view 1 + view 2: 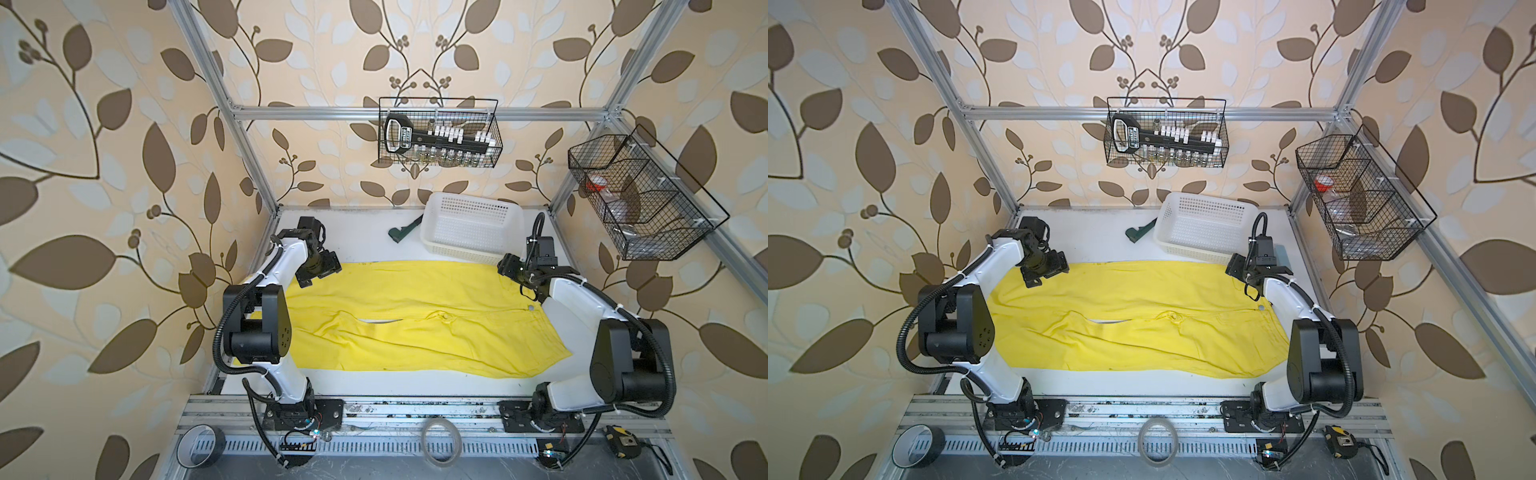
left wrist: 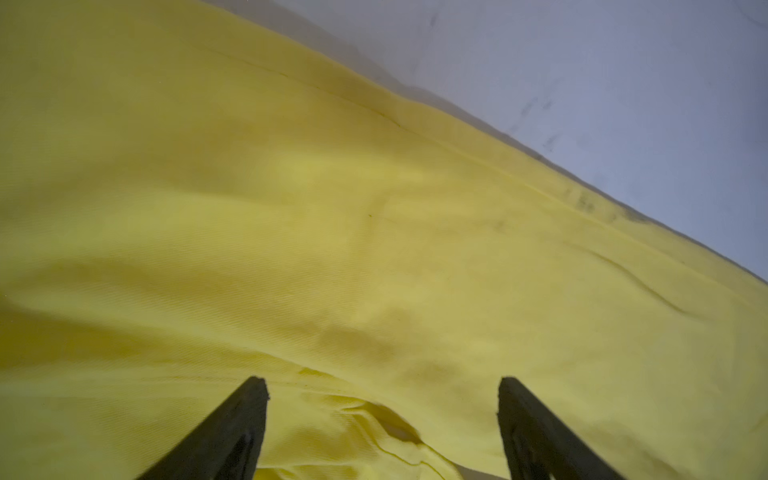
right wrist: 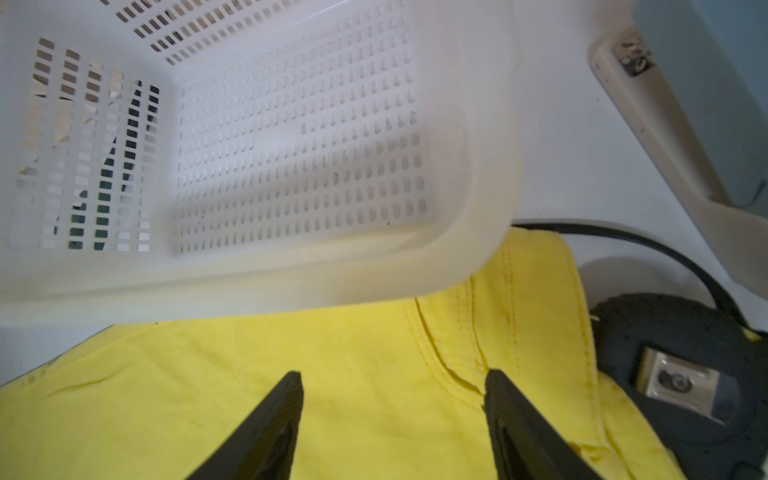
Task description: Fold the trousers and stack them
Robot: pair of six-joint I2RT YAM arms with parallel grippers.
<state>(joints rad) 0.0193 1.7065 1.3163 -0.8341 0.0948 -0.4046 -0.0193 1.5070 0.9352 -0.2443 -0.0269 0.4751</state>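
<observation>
White desk carries the yellow trousers, spread flat, creased at the crotch. Left tool and right tool: jaws apart, nothing held.

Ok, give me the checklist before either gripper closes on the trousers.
1. Left gripper open: ok, jaws apart above the trousers.
2. Right gripper open: ok, jaws apart over the waistband.
3. Fabric gripped: not ok, neither gripper holds any.
4. Trousers lying flat: ok, only creased at the crotch.
5. Basket clear of the waist corner: cannot tell, its rim overlaps the corner in the right wrist view.
</observation>
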